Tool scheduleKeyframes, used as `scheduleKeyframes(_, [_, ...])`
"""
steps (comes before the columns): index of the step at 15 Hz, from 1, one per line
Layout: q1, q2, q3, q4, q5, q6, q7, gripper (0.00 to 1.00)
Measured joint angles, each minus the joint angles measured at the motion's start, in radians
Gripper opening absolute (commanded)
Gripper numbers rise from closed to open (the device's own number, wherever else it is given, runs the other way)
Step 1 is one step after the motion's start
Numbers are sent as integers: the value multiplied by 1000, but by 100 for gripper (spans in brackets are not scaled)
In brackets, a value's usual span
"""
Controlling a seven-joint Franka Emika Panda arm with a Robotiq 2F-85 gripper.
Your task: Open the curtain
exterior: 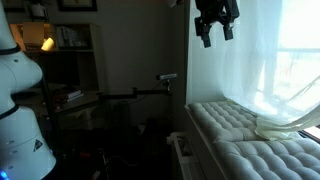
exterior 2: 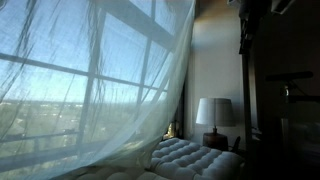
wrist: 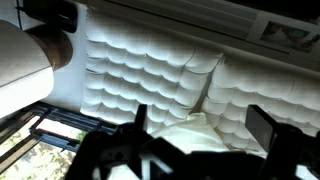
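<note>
The curtain [exterior 2: 90,80] is a tall sheer white panel with soft vertical folds, and daylight shines through it. In both exterior views it hangs along the far edge of a white tufted cushion [exterior: 235,125]. Its lower part sweeps outward, and the hem lies bunched on the cushion top near the right end. The panel's free vertical edge falls just beside a dark wall strip.

The claw [exterior: 216,36] hangs high above the cushion's near end, close to that free edge of the curtain but apart from it. Its fingers point down, spread wide, with nothing between them. In the wrist view the two dark fingers [wrist: 140,125] frame quilted cushion and a smooth white fold of cloth below.

Open room lies over the cushion between the claw and the fabric. A white robot body [exterior: 18,110] stands well apart at the dim side of the room.

A shelf unit [exterior: 75,40] there holds a small lit lamp [exterior: 47,43]; its other contents are too dark to tell. A shaded table lamp [exterior 2: 213,112] stands beyond the cushion's end.
</note>
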Motion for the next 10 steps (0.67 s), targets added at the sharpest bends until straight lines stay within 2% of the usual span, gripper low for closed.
scheduleKeyframes(5, [13,-44,1,-29,2,39,17,100])
scheduleKeyframes(10, [0,16,-32,-11,17,33,36,100])
